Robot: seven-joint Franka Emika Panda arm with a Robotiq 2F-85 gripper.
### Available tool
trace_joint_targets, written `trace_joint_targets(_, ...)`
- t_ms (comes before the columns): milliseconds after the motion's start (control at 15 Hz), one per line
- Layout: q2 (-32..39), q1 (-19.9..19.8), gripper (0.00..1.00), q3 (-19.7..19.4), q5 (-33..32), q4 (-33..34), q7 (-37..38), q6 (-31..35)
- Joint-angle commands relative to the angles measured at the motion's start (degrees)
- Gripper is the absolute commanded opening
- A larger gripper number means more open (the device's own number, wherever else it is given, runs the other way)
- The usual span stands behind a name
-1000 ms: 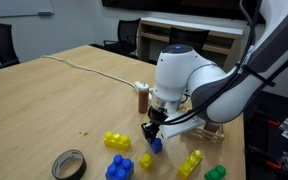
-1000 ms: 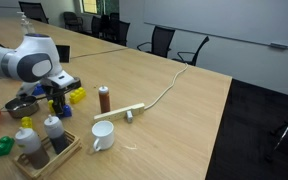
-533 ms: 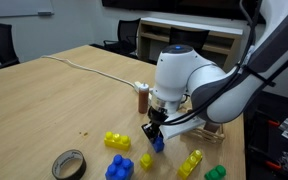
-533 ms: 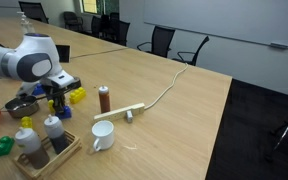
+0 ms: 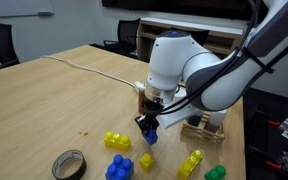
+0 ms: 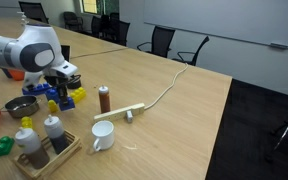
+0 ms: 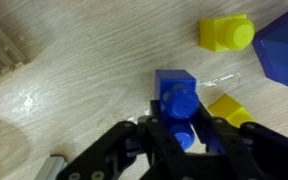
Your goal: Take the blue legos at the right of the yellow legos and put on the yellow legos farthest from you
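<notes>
Likely light, stiff and slick, the blue lego sits pinched by the gripper [image 7: 181, 130] — across its flat sides.

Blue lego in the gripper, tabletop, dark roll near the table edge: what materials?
The blue lego looks like moulded hard plastic, glossy, with highlights on its studs. The tabletop shows light wood grain with a smooth satin sheen; laminate or veneer, cannot tell which. The dark roll looks like tape, matte dark outside with a paler inner ring; too small to be sure.
</notes>
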Motion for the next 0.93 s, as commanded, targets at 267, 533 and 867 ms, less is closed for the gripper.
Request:
trace_joint_targets(267,-3.7,-2.8,0.10,2.7,0.4,4.6,-11.7,-10.5)
trace_joint_targets(533,-2.6,-3.8,0.10,4.3,1.0,9.2,-19.2,-13.3)
trace_joint_targets(867,0.4,-4.7,0.10,6.5,1.0,15.1,-32.3,-17.3)
